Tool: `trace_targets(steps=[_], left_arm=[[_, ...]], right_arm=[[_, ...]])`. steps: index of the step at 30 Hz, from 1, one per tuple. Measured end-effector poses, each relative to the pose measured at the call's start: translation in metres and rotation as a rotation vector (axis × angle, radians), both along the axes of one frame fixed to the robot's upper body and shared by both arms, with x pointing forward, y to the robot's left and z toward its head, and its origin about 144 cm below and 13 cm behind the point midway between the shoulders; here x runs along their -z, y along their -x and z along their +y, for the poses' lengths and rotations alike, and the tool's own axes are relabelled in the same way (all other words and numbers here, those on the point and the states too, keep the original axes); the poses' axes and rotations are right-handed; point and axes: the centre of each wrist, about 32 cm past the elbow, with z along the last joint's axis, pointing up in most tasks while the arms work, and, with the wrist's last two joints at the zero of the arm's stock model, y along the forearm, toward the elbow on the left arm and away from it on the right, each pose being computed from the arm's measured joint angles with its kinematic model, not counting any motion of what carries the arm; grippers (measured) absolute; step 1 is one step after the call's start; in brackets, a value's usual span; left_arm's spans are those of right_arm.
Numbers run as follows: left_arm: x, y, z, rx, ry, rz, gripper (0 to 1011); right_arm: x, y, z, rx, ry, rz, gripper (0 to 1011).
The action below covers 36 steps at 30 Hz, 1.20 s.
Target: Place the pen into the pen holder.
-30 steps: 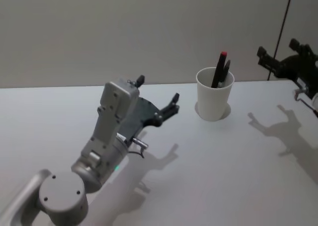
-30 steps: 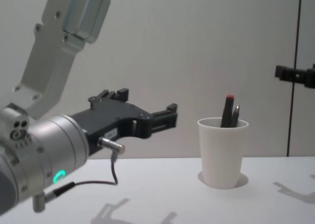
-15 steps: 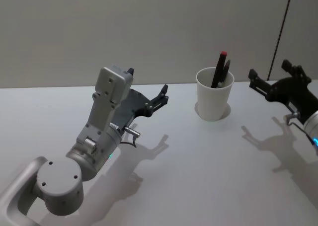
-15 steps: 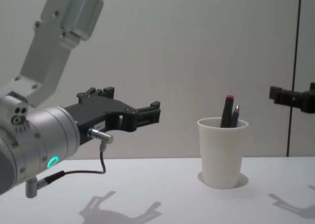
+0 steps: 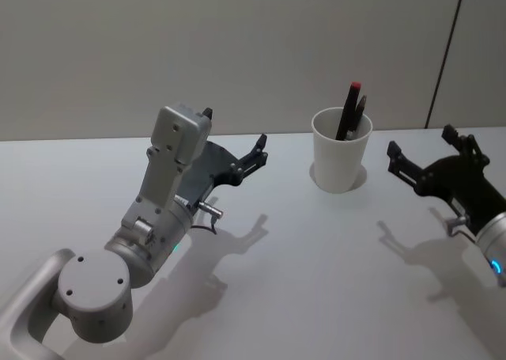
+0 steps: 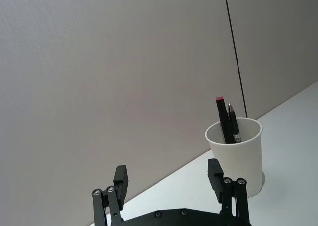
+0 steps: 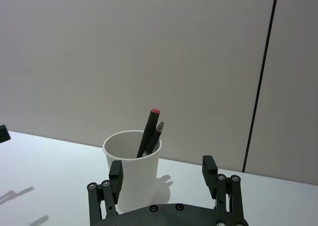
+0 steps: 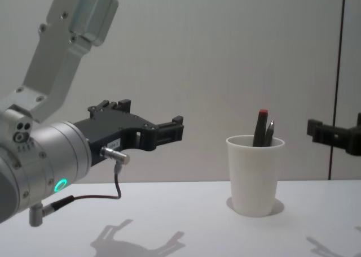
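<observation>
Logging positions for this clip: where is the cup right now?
The cup stands upright on the table toward its far edge, right of centre in the head view, between the two end effectors, with two pens inside.

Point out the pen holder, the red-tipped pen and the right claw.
pen holder (image 5: 341, 166), head view, front wall.
red-tipped pen (image 5: 349, 107), head view, upper shaft.
right claw (image 5: 422, 150), head view, between its fingertips.

Your head view looks forward and down on the white table (image 5: 316, 249), with the pen holder (image 5: 341, 160) near the back wall. Your chest view sits lower, facing across the table and catching the cup side-on. Both wrist views look out past their own fingers at that same cup, close from either side.
</observation>
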Motion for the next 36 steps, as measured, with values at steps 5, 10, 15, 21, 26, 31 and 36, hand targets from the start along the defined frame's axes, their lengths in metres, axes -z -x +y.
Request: trace_targets(steps=[5,10,15,21,26,31,36], left_arm=[[0.000,0.000,0.000,0.000,0.000,0.000,1001],[0.000,0.000,0.000,0.000,0.000,0.000,1001],[0.000,0.000,0.000,0.000,0.000,0.000,1001],[0.000,0.000,0.000,0.000,0.000,0.000,1001],[0.000,0.000,0.000,0.000,0.000,0.000,1001],[0.000,0.000,0.000,0.000,0.000,0.000,1001],[0.000,0.000,0.000,0.000,0.000,0.000,1001]], right_arm=[[0.003,0.011,0.004,0.005,0.005,0.002,1002],[0.005,0.017,0.006,0.008,0.007,0.004,1002],[0.005,0.017,0.006,0.008,0.008,0.004,1001],[0.005,0.017,0.006,0.008,0.008,0.004,1002],[0.005,0.017,0.006,0.008,0.009,0.004,1002],[0.005,0.017,0.006,0.007,0.008,0.004,1001],[0.005,0.017,0.006,0.007,0.009,0.004,1002]])
